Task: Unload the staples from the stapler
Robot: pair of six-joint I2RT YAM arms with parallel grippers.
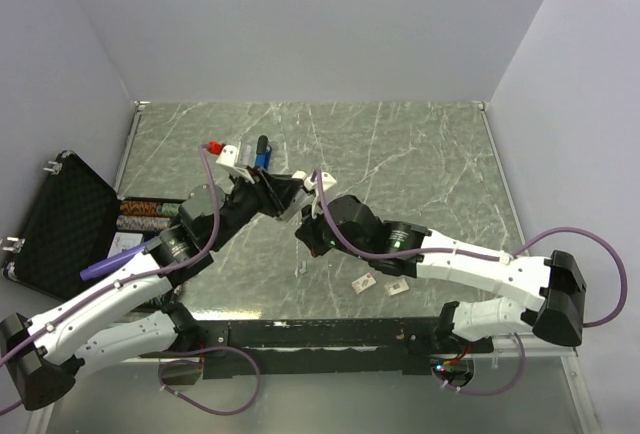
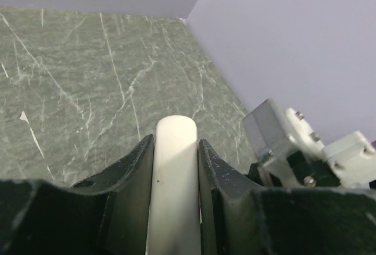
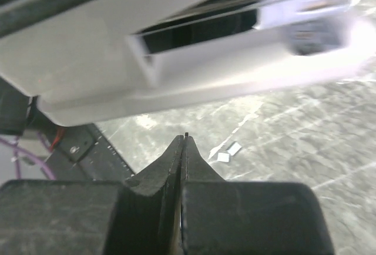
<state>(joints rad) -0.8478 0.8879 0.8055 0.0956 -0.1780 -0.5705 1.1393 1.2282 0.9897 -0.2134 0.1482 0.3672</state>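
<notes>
Stapler (image 1: 262, 152) is held above the table (image 1: 420, 154) in the left gripper (image 2: 174, 146), which is partly open and clamps its white body, while the right gripper (image 3: 184, 140) is fully closed, with nothing visible in it.

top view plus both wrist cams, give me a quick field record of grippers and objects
left gripper: shut on white stapler
right gripper: shut, fingers pressed together
stapler: white, held above the table in the left gripper
cards: two, on the table toward its near edge
black case: open, left of the table
</notes>
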